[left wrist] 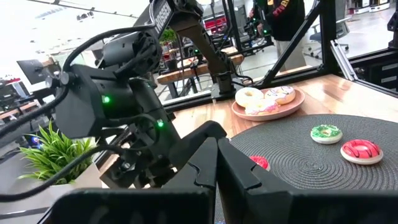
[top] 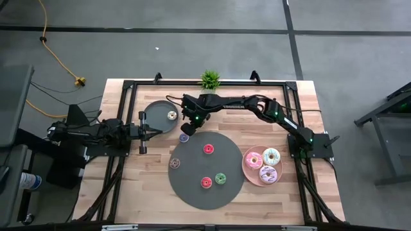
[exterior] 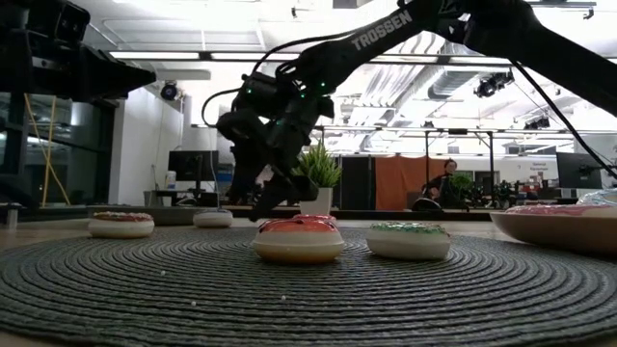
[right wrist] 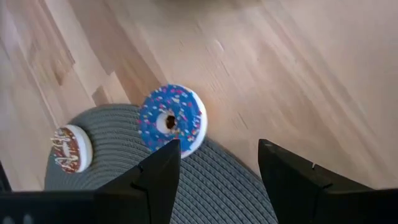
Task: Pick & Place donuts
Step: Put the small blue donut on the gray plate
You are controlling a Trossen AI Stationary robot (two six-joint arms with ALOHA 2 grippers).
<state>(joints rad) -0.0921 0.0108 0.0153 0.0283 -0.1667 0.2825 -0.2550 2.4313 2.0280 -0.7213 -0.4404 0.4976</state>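
My right gripper (top: 191, 127) is open and hangs just above the tiny blue sprinkled donut (right wrist: 171, 119), fingers pointing down; the donut shows just beyond one fingertip. That donut (top: 183, 138) lies flat, partly on the far left edge of the round dark grey woven plate (top: 192, 192) and partly on the wood. A brown donut (right wrist: 71, 148), two red ones (top: 208, 149) (top: 206, 182) and a green one (top: 221, 178) lie on the same plate. A cream donut (top: 172, 115) sits on a small grey plate (top: 151, 112). My left gripper (top: 157, 131) waits shut beside that plate.
A pink plate (top: 247, 172) near the right side holds the three larger frosted donuts (top: 262, 165). A small potted plant (top: 209, 79) stands at the far edge. A black frame rims the wooden table. A person sits in the room beyond.
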